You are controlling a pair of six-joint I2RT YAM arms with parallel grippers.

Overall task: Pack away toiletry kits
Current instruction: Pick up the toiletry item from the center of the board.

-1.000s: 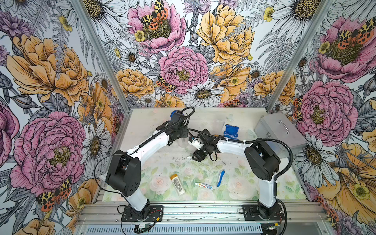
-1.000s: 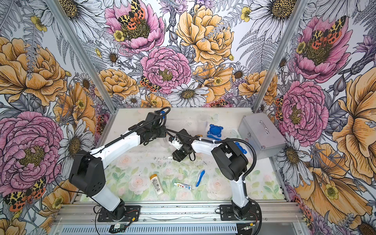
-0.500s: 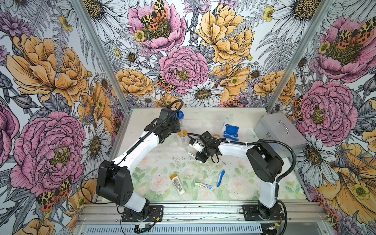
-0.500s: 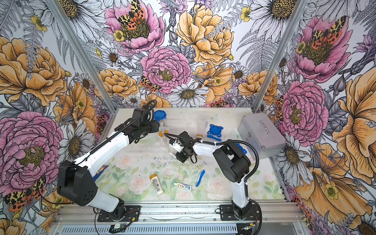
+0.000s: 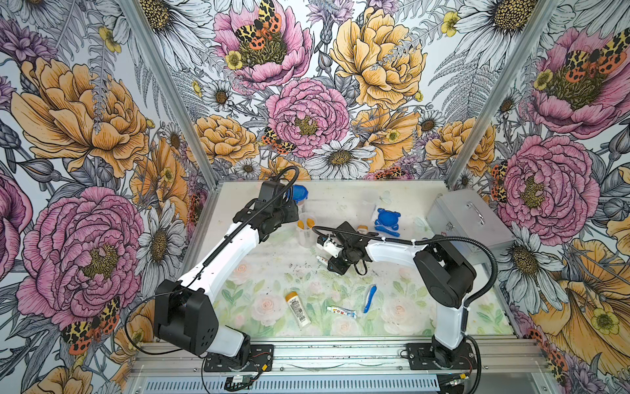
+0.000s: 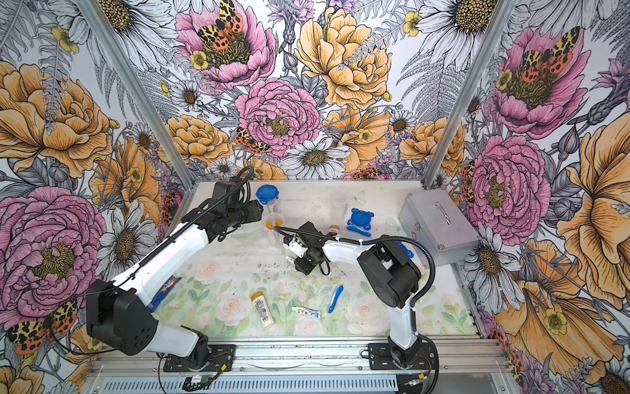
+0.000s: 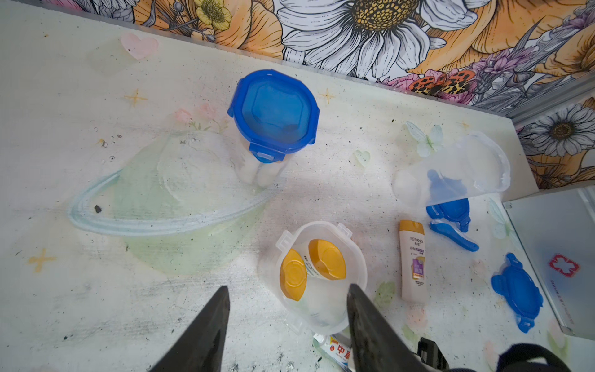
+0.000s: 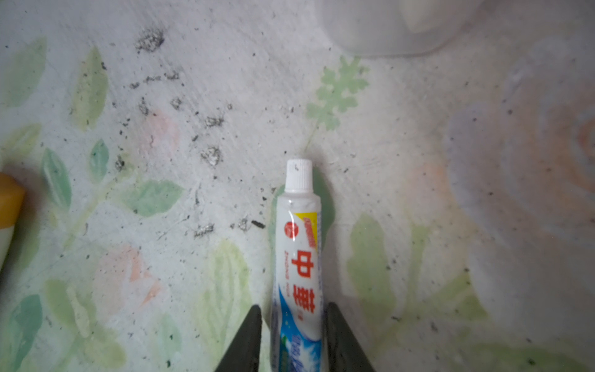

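Black fingers (image 8: 254,338) of the right gripper (image 8: 293,306) stand slightly apart on either side of a white-blue toothpaste tube (image 8: 297,251). A thin gap shows on each side, so the jaws flank the tube without pinching it. Its cap points away from the wrist over the flower-printed table (image 8: 418,225). The right arm (image 5: 392,250) lies low, stretched from its base toward the table's middle, with the wrist bent down. The left gripper (image 7: 288,288) has its jaws wide apart and holds nothing. One finger (image 7: 363,322) crosses in front of the rim of an open clear cup (image 7: 360,267) holding two orange-capped bottles (image 7: 326,259); whether it touches the cup I cannot tell. The left arm (image 5: 225,259) reaches far toward the back wall, its wrist just beside a lidded cup (image 7: 273,112). Near the front edge a loose bottle (image 5: 298,308), a second tube (image 5: 341,311) and a blue toothbrush (image 5: 370,298) lie well apart from both grippers.
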